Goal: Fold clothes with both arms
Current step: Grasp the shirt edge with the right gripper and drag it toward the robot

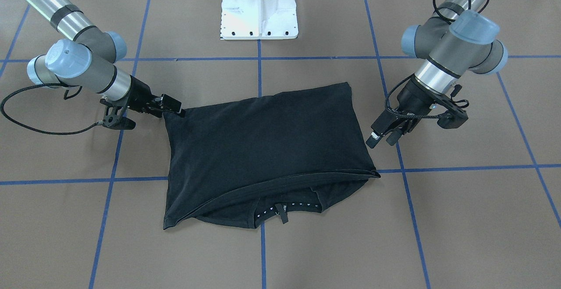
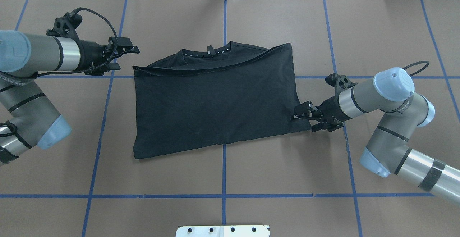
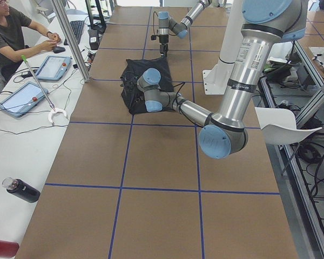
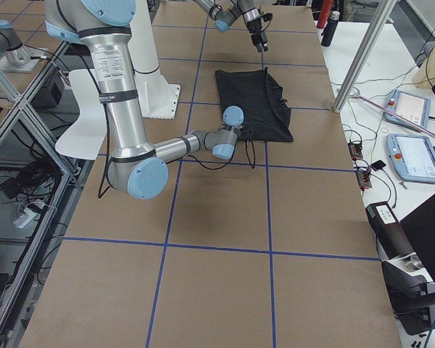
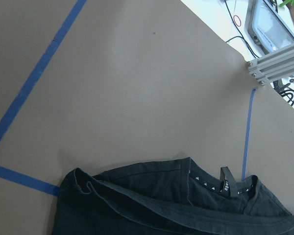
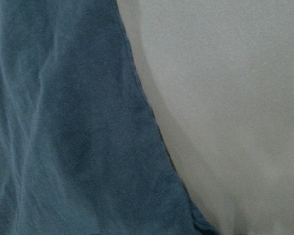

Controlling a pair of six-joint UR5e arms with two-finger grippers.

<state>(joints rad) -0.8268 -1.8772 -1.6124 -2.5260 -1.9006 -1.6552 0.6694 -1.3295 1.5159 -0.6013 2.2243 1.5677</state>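
The black T-shirt (image 1: 263,148) (image 2: 215,107) lies folded flat in the middle of the table, graphic hidden. Its collar (image 2: 208,51) peeks out past the folded-over hem on the far side. My right gripper (image 2: 296,116) (image 1: 177,110) sits low at the shirt's near right corner, and its fingers are still open at the cloth edge. The right wrist view is filled with close cloth (image 6: 63,122) and bare table. My left gripper (image 2: 124,57) (image 1: 382,140) hovers open, clear of the shirt, beside its far left corner. The left wrist view looks down on the collar (image 5: 225,183).
The white pedestal (image 1: 259,8) stands at the robot's side of the brown table with its blue tape lines (image 2: 224,168). A side table along the far edge holds tablets (image 3: 51,67) and a bottle (image 3: 21,190), and a person (image 3: 11,32) sits there. An aluminium post (image 4: 362,54) rises near it.
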